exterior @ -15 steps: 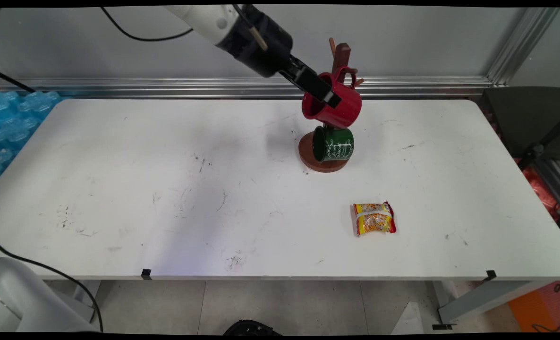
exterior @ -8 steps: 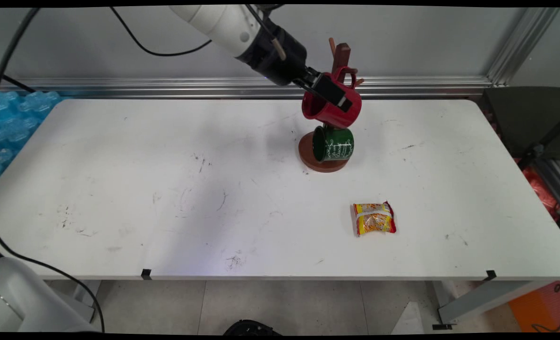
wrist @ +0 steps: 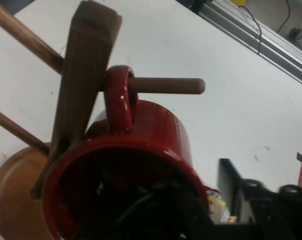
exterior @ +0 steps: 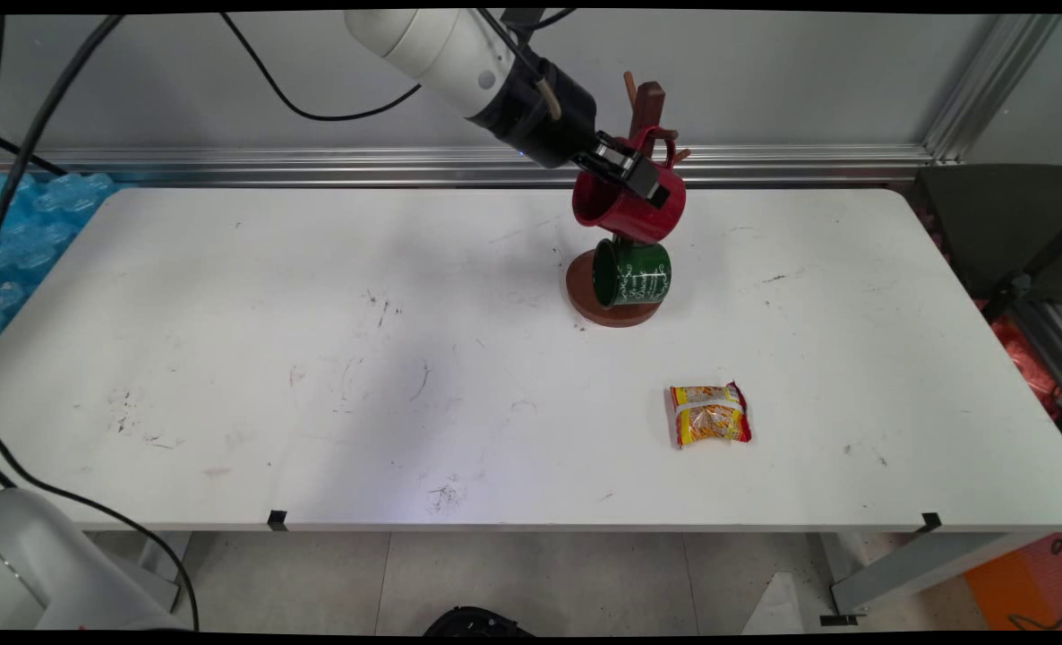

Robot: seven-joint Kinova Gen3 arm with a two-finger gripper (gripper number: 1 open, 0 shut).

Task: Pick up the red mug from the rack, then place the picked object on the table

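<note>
- The hand (exterior: 631, 176) sits at the rim of the red mug (exterior: 631, 208), high over the far middle of the bench (exterior: 316, 358). One finger lies along the mug's outer wall, the other reaches inside the mouth; the hand view shows the outer finger (wrist: 230, 192) just beside the wall and dark linkage within the mug. Whether the fingers press the wall or only straddle it, I cannot tell.
- The red mug hangs on the wooden mug tree (exterior: 646, 103), its handle (wrist: 119, 97) looped over a horizontal peg (wrist: 166, 85) that pokes out past the loop. The mug tilts, its mouth turned to the picture's left and toward the hand.
- In the hand view the tree's square post (wrist: 83, 75) stands just beside the handle, with other pegs jutting from it on the far side.
- Right below the red mug a green mug (exterior: 632, 273) with white lettering hangs on the same tree, lying sideways with its mouth to the left, just above the tree's round brown base (exterior: 585, 300).
- The base rests on the bench, near its far edge.
- A yellow and red snack packet (exterior: 710, 415) lies flat on the bench, nearer the camera and a little to the right, well apart from the tree.
- The arm comes in from the upper left, with black cables (exterior: 262, 76) hanging behind it.
</note>
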